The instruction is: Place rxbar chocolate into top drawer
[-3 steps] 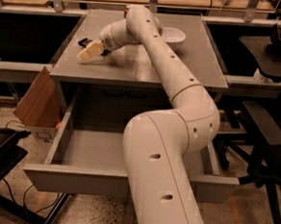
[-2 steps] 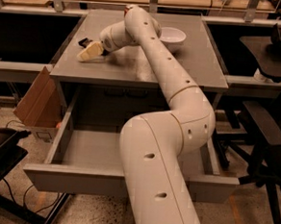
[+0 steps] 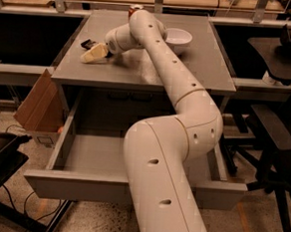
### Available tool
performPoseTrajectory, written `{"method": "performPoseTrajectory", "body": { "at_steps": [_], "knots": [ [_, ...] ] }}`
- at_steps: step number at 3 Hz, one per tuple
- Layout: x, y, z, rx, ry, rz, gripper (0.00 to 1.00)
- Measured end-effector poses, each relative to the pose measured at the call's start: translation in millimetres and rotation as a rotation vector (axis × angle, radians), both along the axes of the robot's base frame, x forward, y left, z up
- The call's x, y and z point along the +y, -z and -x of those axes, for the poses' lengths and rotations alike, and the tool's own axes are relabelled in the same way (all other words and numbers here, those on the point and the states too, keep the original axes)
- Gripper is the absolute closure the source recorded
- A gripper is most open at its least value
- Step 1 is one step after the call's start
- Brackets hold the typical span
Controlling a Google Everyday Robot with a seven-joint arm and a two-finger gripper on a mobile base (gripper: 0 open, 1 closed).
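Hovering near the desk's [image 3: 204, 67] left edge, just beside the rxbar chocolate [image 3: 87, 43], the gripper [image 3: 93, 54] (open or closed, can't tell) could knock it overboard, missing the top drawer [image 3: 80, 189].

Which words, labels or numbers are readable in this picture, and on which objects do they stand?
None can be read.
The rxbar chocolate wrapper, beside the hand on the table: lettering too small to read.
The red can: no legible label.

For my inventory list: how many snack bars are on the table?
1. The rxbar chocolate lies at the left side of the table, just behind the gripper there. The arm may hide others.
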State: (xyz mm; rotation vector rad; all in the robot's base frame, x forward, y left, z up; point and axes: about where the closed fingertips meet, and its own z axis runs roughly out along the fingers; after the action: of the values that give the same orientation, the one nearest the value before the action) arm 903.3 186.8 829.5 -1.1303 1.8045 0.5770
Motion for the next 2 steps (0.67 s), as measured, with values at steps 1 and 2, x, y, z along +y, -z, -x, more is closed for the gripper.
{"method": "performPoseTrajectory", "body": {
  "at_steps": [1, 2],
  "knots": [
    [2.6, 7.2, -2.5, 0.003, 0.010, 0.004, 0.18],
    [3.4, 7.8, -2.5, 0.004, 0.010, 0.005, 0.41]
  ]
}}
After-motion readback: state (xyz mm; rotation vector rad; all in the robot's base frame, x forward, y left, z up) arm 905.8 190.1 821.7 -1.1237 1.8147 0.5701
